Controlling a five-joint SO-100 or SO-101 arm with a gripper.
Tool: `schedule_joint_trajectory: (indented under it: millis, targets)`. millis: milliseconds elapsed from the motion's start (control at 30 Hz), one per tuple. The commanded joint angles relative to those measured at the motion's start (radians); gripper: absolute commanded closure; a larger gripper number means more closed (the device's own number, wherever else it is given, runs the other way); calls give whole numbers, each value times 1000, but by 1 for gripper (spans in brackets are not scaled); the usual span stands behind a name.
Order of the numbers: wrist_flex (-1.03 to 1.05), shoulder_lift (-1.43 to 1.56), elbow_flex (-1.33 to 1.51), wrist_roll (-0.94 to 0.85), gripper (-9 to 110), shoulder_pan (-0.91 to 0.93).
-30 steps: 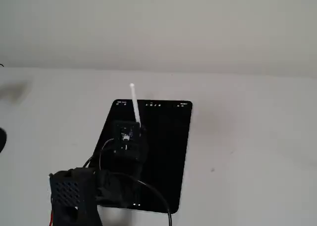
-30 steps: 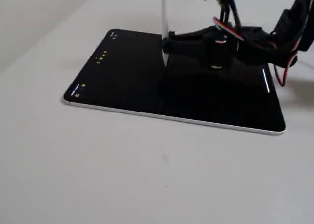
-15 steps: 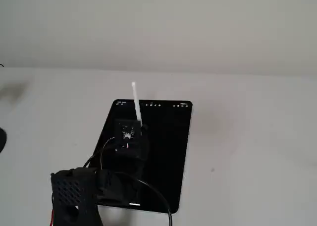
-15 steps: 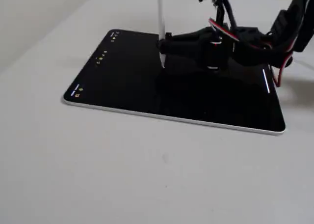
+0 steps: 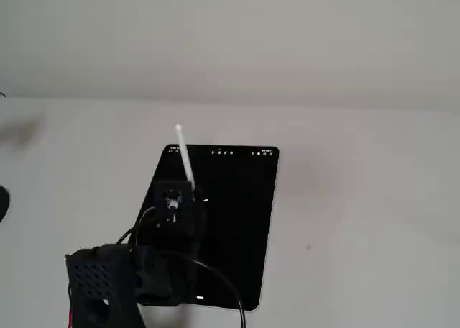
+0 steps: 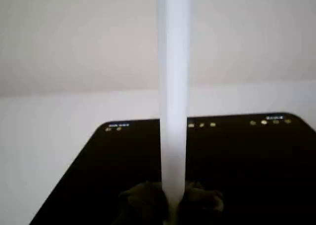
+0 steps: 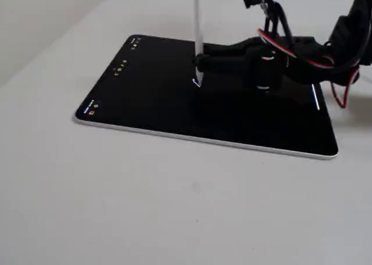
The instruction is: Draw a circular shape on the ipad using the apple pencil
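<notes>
The ipad (image 7: 151, 105) lies flat on the white table, its screen black and its tiny icons along the far short side (image 5: 241, 152). My gripper (image 7: 199, 62) is shut on the apple pencil (image 7: 197, 21) and holds it upright, with the tip down on the screen's middle. A short white stroke (image 7: 194, 82) shows by the tip; no closed circular shape shows. In the wrist view the pencil (image 6: 174, 87) rises between my dark fingertips (image 6: 143, 203) over the ipad (image 6: 252, 166). In a fixed view the pencil (image 5: 183, 159) leans over the ipad's left part.
The arm with black and red cables (image 7: 340, 73) hangs over the ipad's right end. The arm's black base (image 5: 100, 278) covers the ipad's near left corner. A dark object (image 5: 2, 202) sits at the left edge. White table (image 7: 174, 207) surrounds the ipad.
</notes>
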Motion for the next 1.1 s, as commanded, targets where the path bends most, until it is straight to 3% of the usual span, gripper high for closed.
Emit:
schedule_joint_trajectory:
  millis: [0,1067]
  targets:
    - [-17,60,52,-25,101,-14]
    - [-17,-25,-52,-94,101,137]
